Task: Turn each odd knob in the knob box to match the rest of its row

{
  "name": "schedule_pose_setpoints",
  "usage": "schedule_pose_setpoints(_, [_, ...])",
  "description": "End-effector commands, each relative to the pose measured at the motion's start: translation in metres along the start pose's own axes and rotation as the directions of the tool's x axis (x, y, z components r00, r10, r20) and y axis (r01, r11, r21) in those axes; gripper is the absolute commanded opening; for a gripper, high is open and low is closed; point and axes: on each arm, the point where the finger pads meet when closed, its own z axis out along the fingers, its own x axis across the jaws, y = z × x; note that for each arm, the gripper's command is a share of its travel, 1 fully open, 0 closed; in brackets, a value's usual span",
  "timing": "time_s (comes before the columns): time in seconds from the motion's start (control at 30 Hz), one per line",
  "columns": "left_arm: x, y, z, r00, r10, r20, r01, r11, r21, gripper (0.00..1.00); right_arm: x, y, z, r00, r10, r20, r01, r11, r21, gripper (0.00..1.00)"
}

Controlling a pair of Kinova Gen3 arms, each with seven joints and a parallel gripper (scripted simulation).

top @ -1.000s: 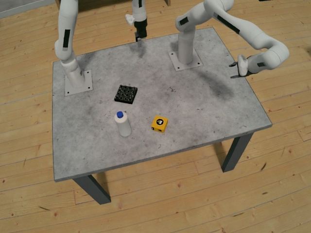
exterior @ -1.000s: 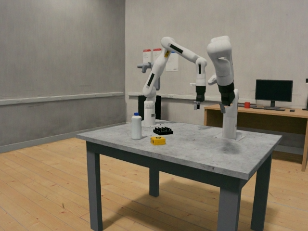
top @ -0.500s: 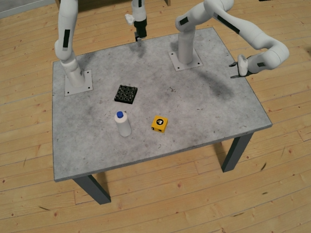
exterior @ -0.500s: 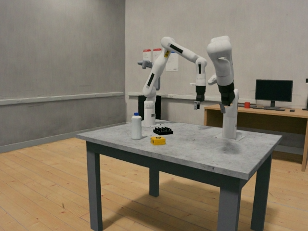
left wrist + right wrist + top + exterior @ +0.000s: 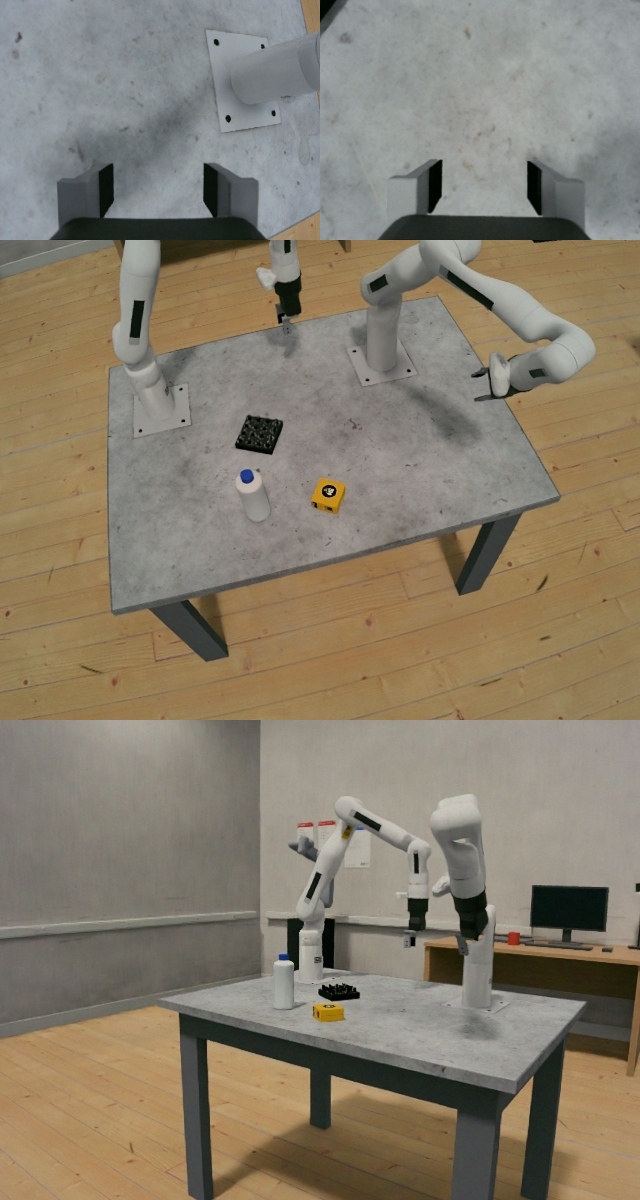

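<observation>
The black knob box [image 5: 258, 434] [image 5: 339, 994] lies on the grey table, with rows of small black knobs on top. The knobs' directions are too small to read. A dark corner, apparently of the box, shows at the top left of the right wrist view. My right gripper [image 5: 284, 326] [image 5: 409, 941] [image 5: 484, 178] is open and empty, pointing down above the table, behind the box. My left gripper [image 5: 474, 387] [image 5: 468, 948] [image 5: 158, 182] is open and empty, high over the table's other end, far from the box.
A white bottle [image 5: 256, 503] [image 5: 283, 986] with a blue cap stands in front of the box. A yellow block [image 5: 321, 488] [image 5: 330, 1014] with a round black logo lies beside the bottle. The arms' base plates are on the back part of the table [image 5: 206, 560] [image 5: 403, 1045].
</observation>
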Motion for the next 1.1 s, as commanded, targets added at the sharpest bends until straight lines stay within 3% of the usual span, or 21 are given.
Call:
schedule_pose_setpoints(0.0, [0.000,0.000,-0.001,1.000,0.000,0.002,0.000,1.000,-0.001,1.00,0.004,0.001,-0.001,1.000,-0.009,0.000,0.009,1.000,-0.002,1.00])
schedule_pose_setpoints(0.43, [0.000,0.000,-0.001,1.000,0.000,0.002,0.000,1.000,-0.001,1.00,0.035,-0.001,-0.001,0.997,-0.082,0.000,0.082,0.997,-0.002,1.00])
schedule_pose_setpoints(0.8, [0.000,0.000,-0.001,1.000,0.000,0.002,0.000,1.000,-0.001,1.00,0.091,-0.009,-0.001,0.977,-0.213,0.000,0.213,0.977,-0.002,1.00])
schedule_pose_setpoints(0.87, [0.000,0.000,-0.001,1.000,0.000,0.002,0.000,1.000,-0.001,1.00,0.091,-0.009,-0.001,0.977,-0.213,0.000,0.213,0.977,-0.002,1.00])
schedule_pose_setpoints(1.07, [0.000,0.000,-0.001,1.000,0.000,0.002,0.000,1.000,-0.001,1.00,0.131,-0.020,-0.001,0.951,-0.309,0.001,0.309,0.951,-0.002,1.00])
